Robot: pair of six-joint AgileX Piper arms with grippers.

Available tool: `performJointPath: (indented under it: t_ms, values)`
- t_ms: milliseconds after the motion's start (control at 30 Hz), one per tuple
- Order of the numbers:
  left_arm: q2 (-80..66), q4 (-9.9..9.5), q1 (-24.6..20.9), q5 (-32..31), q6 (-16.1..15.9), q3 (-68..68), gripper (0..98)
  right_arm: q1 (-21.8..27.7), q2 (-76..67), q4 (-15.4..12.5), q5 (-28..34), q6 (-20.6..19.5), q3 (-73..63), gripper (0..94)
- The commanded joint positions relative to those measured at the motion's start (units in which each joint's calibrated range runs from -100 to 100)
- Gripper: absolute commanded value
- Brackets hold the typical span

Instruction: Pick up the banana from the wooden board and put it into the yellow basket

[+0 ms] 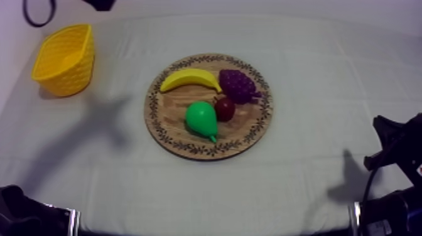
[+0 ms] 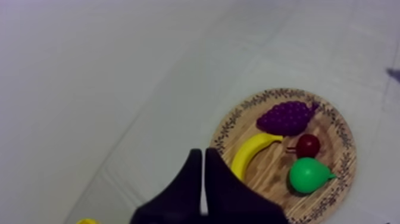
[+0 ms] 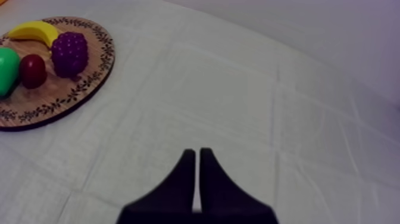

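The yellow banana (image 1: pixel 189 78) lies at the back left of the round wooden board (image 1: pixel 164 122), beside the purple grapes (image 1: pixel 239 85). The yellow basket (image 1: pixel 64 59) stands tilted at the table's far left corner. My left gripper (image 2: pixel 203 152) is shut on nothing and hangs above the cloth, short of the board's (image 2: pixel 340 150) rim, with the banana (image 2: pixel 252 154) just past its tips. Well to the right of the board (image 3: pixel 70 95), my right gripper (image 3: pixel 197 151) is also shut on nothing, far from the banana (image 3: pixel 36 30).
A green pear (image 1: pixel 201 118) and a small red fruit (image 1: pixel 225 108) lie on the board in front of the banana. My left arm (image 1: pixel 24 214) is moving high above the table and my right arm (image 1: pixel 397 168) rests at the near right. Bare cloth separates board and basket.
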Motion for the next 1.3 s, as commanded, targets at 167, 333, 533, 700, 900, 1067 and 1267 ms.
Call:
performJointPath:
  t_ms: [167,333,533,700,900,1067,1267]
  values:
    - [14.5,-0.99,2.4,3.3,-1.8,-6.7,0.0,0.0,0.0,0.0,0.0,0.0,0.0,0.6]
    - [20.2,-2.06,3.5,3.8,-2.7,-8.8,0.0,0.0,0.0,0.0,0.0,0.0,0.0,0.6]
    - [22.6,-1.85,2.5,3.9,-5.6,-9.1,0.0,0.0,0.0,0.0,0.0,0.0,0.0,0.6]
    - [23.7,-1.71,1.2,3.8,-7.9,-8.3,1.2,0.0,0.0,0.0,0.0,0.0,0.0,0.6]
    - [25.1,-1.71,0.7,3.4,-8.8,-7.1,7.3,0.0,0.0,0.0,0.0,0.0,0.0,0.6]
    - [25.3,-1.78,0.4,2.2,-8.8,-5.0,51.7,0.0,0.0,0.0,0.0,0.0,0.0,0.6]
    - [25.8,-3.06,0.6,2.0,-7.5,-5.3,84.9,0.0,0.0,0.0,0.0,0.0,0.0,0.6]
